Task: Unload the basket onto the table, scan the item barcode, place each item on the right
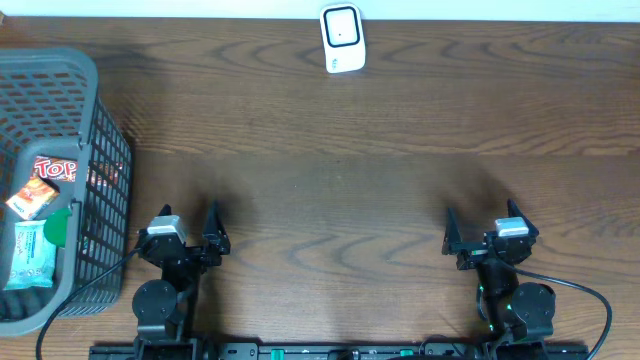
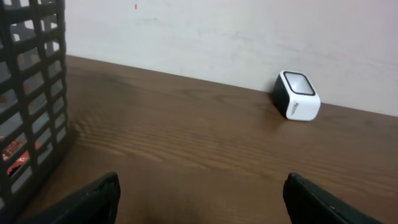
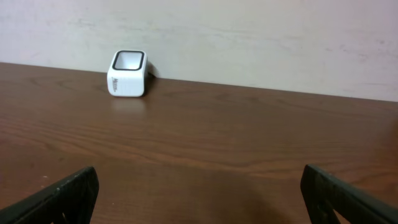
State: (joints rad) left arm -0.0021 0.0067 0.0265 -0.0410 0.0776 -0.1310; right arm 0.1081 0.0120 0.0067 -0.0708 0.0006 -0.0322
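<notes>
The white barcode scanner (image 1: pixel 342 38) with a dark window stands at the table's far edge, against the wall; it also shows in the left wrist view (image 2: pixel 297 94) and the right wrist view (image 3: pixel 129 73). Items lie in the grey basket (image 1: pixel 108 190) at the left: a red "TOP" packet (image 1: pixel 55 168), an orange packet (image 1: pixel 30 198) and a pale blue-green packet (image 1: pixel 30 255). My left gripper (image 1: pixel 190 216) (image 2: pixel 202 186) sits open near the front edge, just right of the basket, holding nothing. My right gripper (image 1: pixel 482 222) (image 3: pixel 199 180) is open and holding nothing at the front right.
The basket's dark mesh wall (image 2: pixel 31 93) rises close on the left of the left gripper. A small green object (image 1: pixel 58 225) also lies among the packets. Brown wooden tabletop (image 1: pixel 340 180) stretches between the grippers and the scanner. A pale wall backs the table.
</notes>
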